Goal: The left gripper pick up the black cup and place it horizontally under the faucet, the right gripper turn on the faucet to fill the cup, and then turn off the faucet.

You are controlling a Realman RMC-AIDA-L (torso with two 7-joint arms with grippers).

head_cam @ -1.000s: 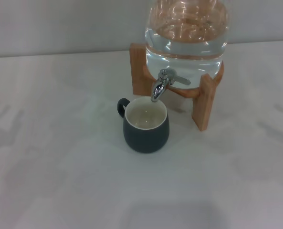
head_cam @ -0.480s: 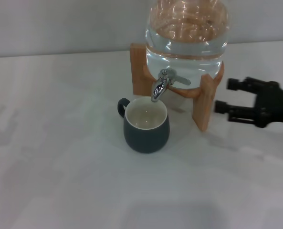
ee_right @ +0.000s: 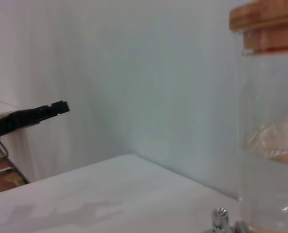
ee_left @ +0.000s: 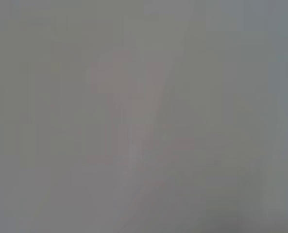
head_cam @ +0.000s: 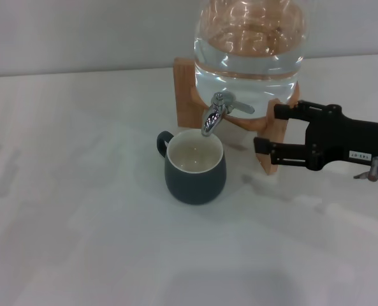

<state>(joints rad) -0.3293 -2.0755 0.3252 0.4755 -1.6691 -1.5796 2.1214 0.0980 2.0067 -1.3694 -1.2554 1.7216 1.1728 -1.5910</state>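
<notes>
One gripper is at work: the right gripper (head_cam: 266, 129) reaches in from the robot's right, level with the wooden stand (head_cam: 276, 135) of the glass water jar (head_cam: 249, 44). Its two black jaws stand well apart, one above the other in the head view, with nothing held between them. The upper jaw tip lies over the top of the stand's near post, and the lower tip over the post's lower part, so the post shows in the gap between them; whether either tip touches the wood cannot be told.

Beyond the jaw tips, toward the robot's left, the faucet (head_cam: 215, 115) juts out of the jar, its flat lever handle pointing toward the open jaws but clear of them. Farther past the faucet and lower down, the black cup (head_cam: 194, 169) stands upright on the white table (head_cam: 80, 210), its cream inside directly beneath the spout and its loop handle turned away from the jaws. No stream of water can be made out at the spout.

From the right wrist view, the jar's clear wall and wooden lid fill one side, with the top of the faucet just showing at the edge.

The left gripper shows at the left of the right wrist view; its own wrist view gives only a plain grey surface.
</notes>
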